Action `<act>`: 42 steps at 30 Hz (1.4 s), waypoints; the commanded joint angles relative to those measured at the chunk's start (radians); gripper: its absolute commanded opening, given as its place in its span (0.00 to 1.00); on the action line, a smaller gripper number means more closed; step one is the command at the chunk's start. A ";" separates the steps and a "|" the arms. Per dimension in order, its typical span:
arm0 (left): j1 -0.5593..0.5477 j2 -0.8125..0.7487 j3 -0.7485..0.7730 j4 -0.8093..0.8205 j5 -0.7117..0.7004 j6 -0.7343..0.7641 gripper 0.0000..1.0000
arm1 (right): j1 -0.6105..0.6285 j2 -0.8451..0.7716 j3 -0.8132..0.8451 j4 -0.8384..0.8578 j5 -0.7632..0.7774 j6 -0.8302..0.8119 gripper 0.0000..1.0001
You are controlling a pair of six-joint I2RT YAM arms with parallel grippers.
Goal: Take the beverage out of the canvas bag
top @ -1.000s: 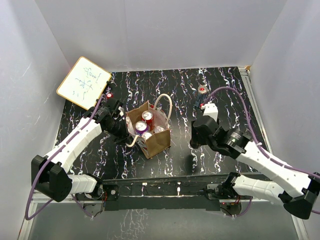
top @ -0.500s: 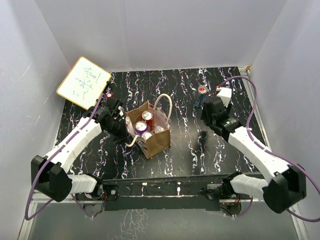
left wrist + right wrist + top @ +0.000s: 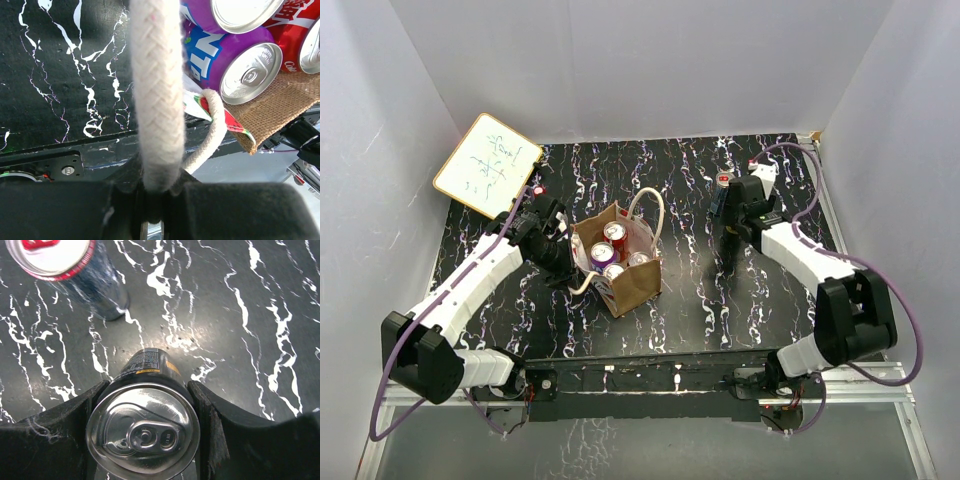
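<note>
The canvas bag (image 3: 630, 280) stands open at the table's centre-left, with several cans inside: purple cans (image 3: 235, 65) and a red can (image 3: 300, 35). My left gripper (image 3: 560, 262) is at the bag's left side, shut on the bag's off-white rope handle (image 3: 157, 100). My right gripper (image 3: 741, 218) is right of the bag, shut on a black beverage can (image 3: 145, 415) held upright just over the tabletop; whether the can touches the table does not show. The can's silver top faces the wrist camera.
A dark can with a red-and-white top (image 3: 75, 270) stands on the table just beyond the held can, also in the top view (image 3: 724, 180). A whiteboard (image 3: 487, 165) leans at the back left. White walls close in on three sides.
My right arm has swung toward the back with the black can, ending close to the red-topped can. The left arm and the bag have not moved.
</note>
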 commanded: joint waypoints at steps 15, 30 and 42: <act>-0.006 -0.038 0.008 -0.020 -0.008 0.013 0.00 | -0.004 0.202 0.193 0.227 -0.033 -0.075 0.08; -0.005 -0.090 -0.003 -0.017 -0.022 -0.023 0.00 | -0.004 0.196 0.212 0.156 -0.079 -0.086 0.87; -0.004 -0.093 -0.026 0.027 0.003 -0.052 0.00 | -0.001 0.031 0.246 -0.040 -0.180 -0.110 1.00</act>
